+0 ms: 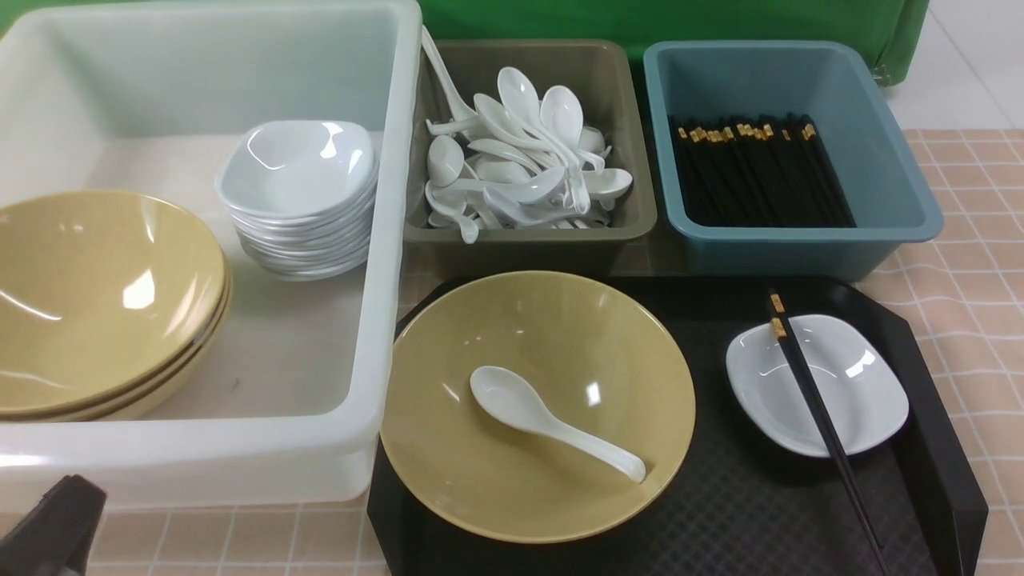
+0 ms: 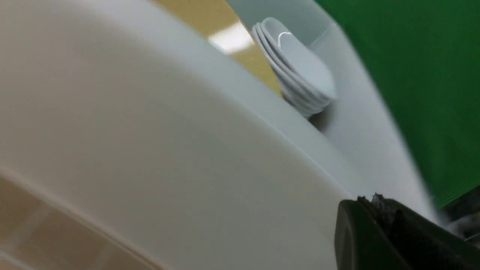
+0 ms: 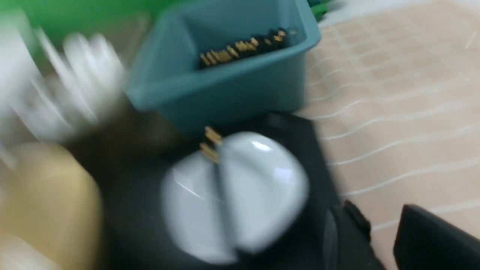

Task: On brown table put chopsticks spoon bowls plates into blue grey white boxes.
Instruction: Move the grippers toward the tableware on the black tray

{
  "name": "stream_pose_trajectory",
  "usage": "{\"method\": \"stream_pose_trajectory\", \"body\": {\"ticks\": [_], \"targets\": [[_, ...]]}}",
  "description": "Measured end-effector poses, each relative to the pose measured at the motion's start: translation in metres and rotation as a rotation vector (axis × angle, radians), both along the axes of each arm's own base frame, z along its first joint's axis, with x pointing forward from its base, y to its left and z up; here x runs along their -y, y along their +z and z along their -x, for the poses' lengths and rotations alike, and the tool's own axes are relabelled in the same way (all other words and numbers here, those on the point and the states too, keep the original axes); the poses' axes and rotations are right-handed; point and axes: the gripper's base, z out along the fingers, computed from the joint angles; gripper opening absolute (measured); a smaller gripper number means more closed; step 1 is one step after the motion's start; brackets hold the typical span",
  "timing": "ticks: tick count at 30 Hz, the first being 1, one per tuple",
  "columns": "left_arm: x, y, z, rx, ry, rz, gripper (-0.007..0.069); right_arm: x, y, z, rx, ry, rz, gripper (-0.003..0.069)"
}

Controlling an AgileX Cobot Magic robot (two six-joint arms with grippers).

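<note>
On the black tray (image 1: 720, 496) a yellow bowl (image 1: 608, 336) holds a white spoon (image 1: 544, 420). To its right, black chopsticks (image 1: 816, 404) lie across a white plate (image 1: 864, 392). My left gripper (image 1: 48, 528) is shut and empty, low at the near left outside the white box (image 1: 384, 240); its tip (image 2: 375, 200) is close to that wall. My right gripper (image 3: 382, 217) is out of the front view. In the blurred right wrist view it stands open and empty over the tray's right edge, near the plate (image 3: 262, 187).
The white box holds stacked yellow bowls (image 1: 96, 296) and stacked white plates (image 1: 300, 172). The grey box (image 1: 528, 244) is full of spoons (image 1: 520, 160). The blue box (image 1: 800, 244) holds several chopsticks (image 1: 760, 172). The checked brown table (image 1: 968, 208) shows at right.
</note>
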Motion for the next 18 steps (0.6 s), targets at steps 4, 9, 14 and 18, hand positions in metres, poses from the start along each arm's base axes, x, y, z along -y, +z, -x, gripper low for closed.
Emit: {"method": "stream_pose_trajectory", "body": {"ticks": [4,9,14,18], "targets": [[0.004,0.005,0.000,-0.002,0.004,0.491,0.0001,-0.002,0.006,-0.001,0.036,-0.045,-0.460,0.0238],[0.004,0.008,0.000,0.011,0.006,0.587,0.0001,-0.003,0.004,0.000,0.010,-0.038,-0.449,0.0238],[0.008,0.009,0.001,-0.001,-0.041,0.551,0.0001,-0.004,0.003,0.000,-0.001,-0.018,-0.375,0.0238],[0.014,0.044,0.009,0.103,-0.149,0.237,0.0001,-0.007,0.014,0.003,0.002,0.060,-0.202,0.0227]]}}
